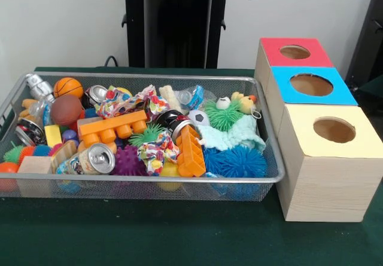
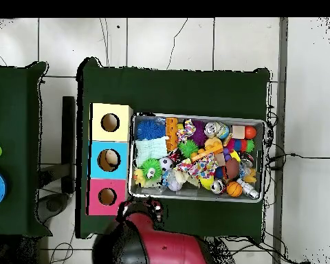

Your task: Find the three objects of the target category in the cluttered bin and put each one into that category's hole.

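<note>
The bin (image 1: 179,78) of silver wire mesh is full of mixed toys; it also shows in the overhead view (image 2: 199,197). A yellow duckling (image 1: 245,104) with an orange-red beak lies at the bin's far right corner, beside a green spiky ball (image 1: 224,116). An orange-yellow toy (image 1: 29,105) shows partly at the far left corner, and a yellow shape (image 1: 169,170) lies half buried at the front. The gripper (image 2: 148,205) is drawn back beside the bin's edge near the robot's base, outside the bin and holding nothing that I can see.
Three wooden boxes, each with a round hole, stand in a row next to the bin: yellow-topped (image 1: 334,130), blue-topped (image 1: 311,85), red-topped (image 1: 294,52). Orange blocks (image 1: 112,128), drink cans (image 1: 96,158), spiky balls (image 1: 239,161), a basketball (image 1: 67,87) and cloth crowd the bin.
</note>
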Robot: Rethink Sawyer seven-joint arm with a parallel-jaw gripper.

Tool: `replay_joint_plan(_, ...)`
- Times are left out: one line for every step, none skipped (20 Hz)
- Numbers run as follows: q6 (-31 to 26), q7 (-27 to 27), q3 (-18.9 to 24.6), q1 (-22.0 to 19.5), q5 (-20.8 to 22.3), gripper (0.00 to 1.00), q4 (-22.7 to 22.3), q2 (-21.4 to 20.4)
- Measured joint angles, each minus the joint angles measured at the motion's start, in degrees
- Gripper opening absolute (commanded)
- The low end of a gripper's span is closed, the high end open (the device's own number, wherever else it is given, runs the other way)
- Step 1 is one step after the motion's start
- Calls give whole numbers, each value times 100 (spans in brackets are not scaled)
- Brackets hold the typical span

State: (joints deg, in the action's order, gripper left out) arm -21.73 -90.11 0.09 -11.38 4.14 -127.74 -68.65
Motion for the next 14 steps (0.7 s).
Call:
replay_joint_plan(123,0,13,-184,128,100,1,81)
replay_joint_plan(197,0,24,-299,220,100,1,139)
replay_joint_plan(281,0,37,-430,333,100,0,217)
replay_joint_plan(375,0,57,-572,467,100,2,313)
replay_joint_plan(443,0,79,-694,593,100,2,406)
replay_joint_plan(469,0,92,-747,652,100,2,452)
replay_joint_plan(521,0,136,-874,837,100,3,594)
replay_joint_plan(523,0,151,-899,884,100,4,635)
replay_joint_plan(524,0,175,-918,958,100,4,696)
replay_joint_plan(525,0,200,-937,1033,100,4,757)
replay_joint_plan(523,0,225,-941,1080,100,4,799)
replay_joint_plan(524,0,245,-942,1114,100,4,826)
replay_joint_plan(523,0,283,-943,1161,100,3,864)
replay_joint_plan(524,0,319,-945,1187,100,5,887)
